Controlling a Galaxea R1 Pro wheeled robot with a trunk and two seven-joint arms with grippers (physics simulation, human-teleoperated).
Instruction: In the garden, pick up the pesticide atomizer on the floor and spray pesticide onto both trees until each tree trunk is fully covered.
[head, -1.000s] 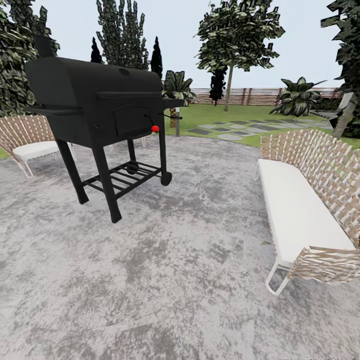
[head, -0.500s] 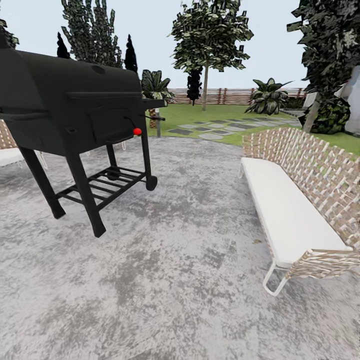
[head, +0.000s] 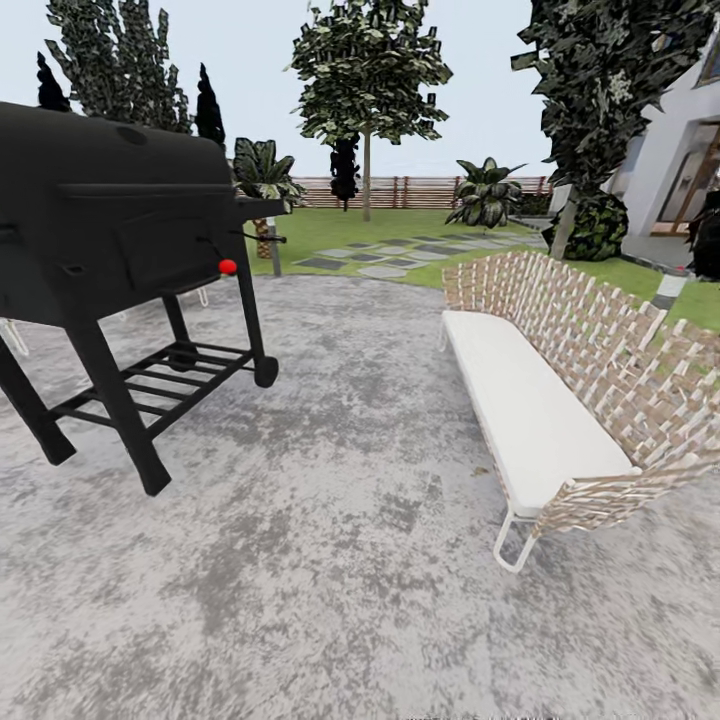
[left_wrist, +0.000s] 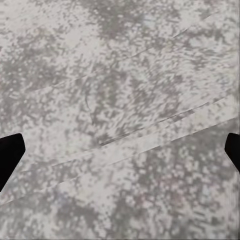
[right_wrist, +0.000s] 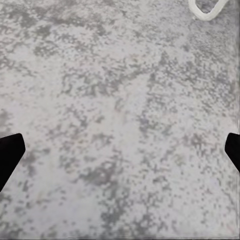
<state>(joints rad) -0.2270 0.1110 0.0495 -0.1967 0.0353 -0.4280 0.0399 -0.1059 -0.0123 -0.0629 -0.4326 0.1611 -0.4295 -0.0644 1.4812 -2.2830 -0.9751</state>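
Mottled grey patio paving (head: 340, 560) underfoot. Black barrel grill (head: 110, 230) on legs stands at the paving's left side, a red knob (head: 228, 267) on its front. White-cushioned woven bench (head: 560, 400) along the right edge. Beyond the paving, lawn with stepping stones (head: 385, 262), a slim-trunked tree (head: 366, 90) near the fence (head: 420, 190). Left gripper (left_wrist: 120, 150) and right gripper (right_wrist: 120, 150) both spread wide over bare paving, holding nothing. Pesticide atomizer not located from here.

Black grill (head: 110, 230) cut off at left
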